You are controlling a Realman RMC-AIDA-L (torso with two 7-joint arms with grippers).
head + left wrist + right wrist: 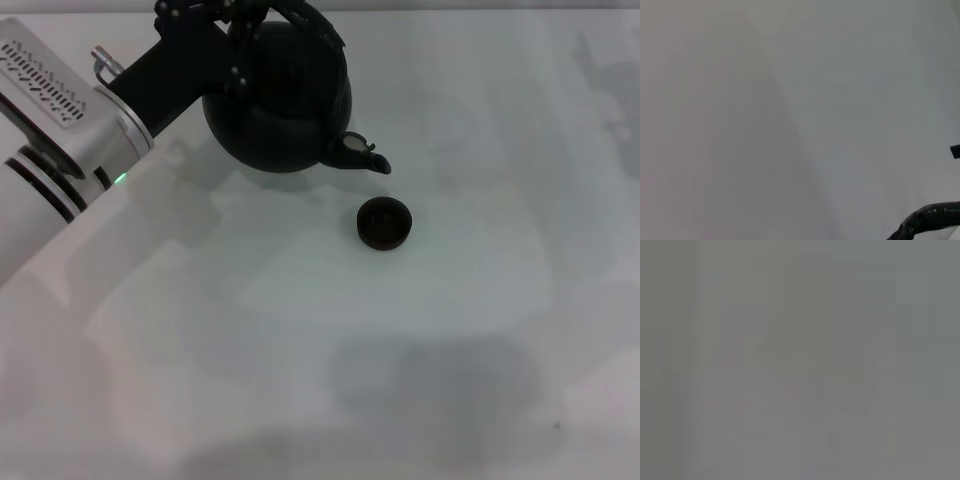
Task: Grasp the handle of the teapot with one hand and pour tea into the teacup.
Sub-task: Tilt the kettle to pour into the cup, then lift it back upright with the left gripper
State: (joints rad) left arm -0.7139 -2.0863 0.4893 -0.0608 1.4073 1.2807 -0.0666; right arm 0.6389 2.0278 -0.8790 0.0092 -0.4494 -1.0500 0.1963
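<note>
— Two things matter in the head view: the teapot (278, 105) at twelve o'clock held above the table (450, 330), and the teacup (384, 222) just past its spout (362, 152), toward five o'clock.

— And the left gripper (215, 15)?

— Up at the handle (300, 15), apparently clasping it (the jaws themselves I cannot tell).

— Left wrist view?

— Only a dark handle arc (932, 219) at five o'clock.

— Right wrist view?

— Blank; the right gripper isn't visible.

— Advice?

— I'd carry the spout over the cup's centre, then tip slowly.
</note>
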